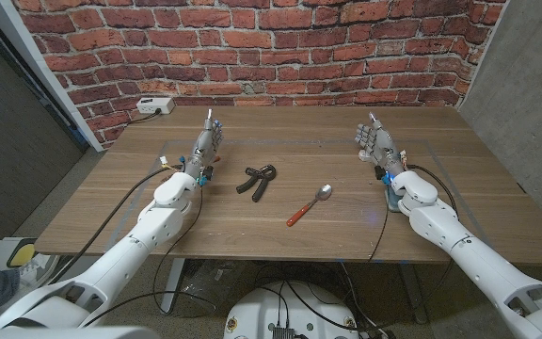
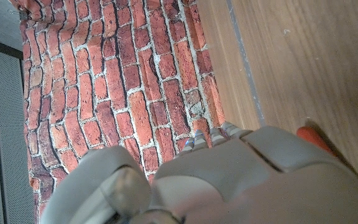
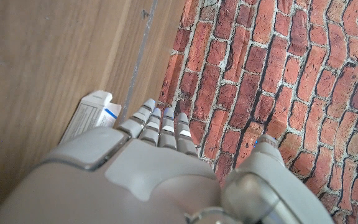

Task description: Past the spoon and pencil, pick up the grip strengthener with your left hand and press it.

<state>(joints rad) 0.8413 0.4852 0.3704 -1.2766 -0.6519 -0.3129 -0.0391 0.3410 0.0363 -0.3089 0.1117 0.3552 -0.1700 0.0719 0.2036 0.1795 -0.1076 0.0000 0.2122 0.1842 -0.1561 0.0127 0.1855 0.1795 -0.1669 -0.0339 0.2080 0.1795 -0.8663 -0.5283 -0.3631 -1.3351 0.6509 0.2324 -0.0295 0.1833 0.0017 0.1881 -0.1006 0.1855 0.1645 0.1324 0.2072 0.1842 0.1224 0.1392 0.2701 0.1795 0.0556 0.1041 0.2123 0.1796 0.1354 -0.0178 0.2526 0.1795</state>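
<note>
A black grip strengthener (image 1: 256, 181) lies on the wooden table (image 1: 299, 132) near the middle. To its right lies a spoon (image 1: 308, 205) with a red handle and a metal bowl. My left hand (image 1: 205, 146) stands on its edge to the left of the strengthener, fingers straight and pointing away, holding nothing. My right hand (image 1: 374, 143) stands the same way at the right side, empty. In the left wrist view the back of my left hand (image 2: 241, 180) shows with a red-orange object (image 2: 312, 138) beside it.
A white box (image 1: 154, 105) with a cable sits at the table's far left edge; another white box (image 3: 91, 114) shows in the right wrist view. A brick wall (image 1: 252, 42) stands behind the table. Cables run along both arms.
</note>
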